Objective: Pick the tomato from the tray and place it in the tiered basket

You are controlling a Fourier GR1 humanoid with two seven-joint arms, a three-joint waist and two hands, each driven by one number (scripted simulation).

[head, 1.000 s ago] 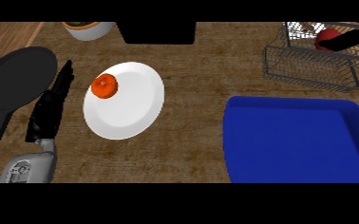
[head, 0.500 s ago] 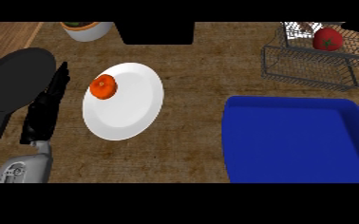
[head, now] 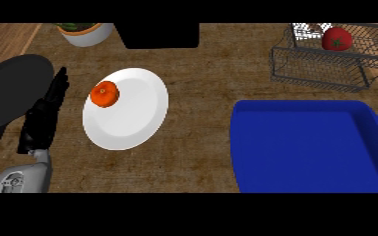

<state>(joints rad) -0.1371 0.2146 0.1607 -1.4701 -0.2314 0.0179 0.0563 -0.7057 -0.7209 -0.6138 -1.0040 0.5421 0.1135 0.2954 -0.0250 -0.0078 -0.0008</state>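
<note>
Since a second ago, the red round tomato (head: pixel 337 38) has come to sit clear in the upper tier of the grey wire tiered basket (head: pixel 317 70), where a dark shape was covering it before; it is now resting there with its green stem mark showing, touched by no hand. The blue rectangular plastic tray (head: pixel 303 145) is lying empty at the right of the brown wooden table (head: pixel 199 75), just below the basket.

One hand is showing: the black left hand (head: pixel 43 117) is resting at the left edge, fingers (head: pixel 57 82) straight and released, pointing up the view, holding nothing. The right hand is not showing at all.

Beside the left hand one white round plate (head: pixel 129 120) is lying, carrying one orange fruit (head: pixel 105 94) near its upper left rim. One white pot with a green plant (head: pixel 85 32) is standing at the top left, and one black box (head: pixel 160 35) is standing next to it. One dark round pan (head: pixel 18 82) is sitting at the far left edge.
</note>
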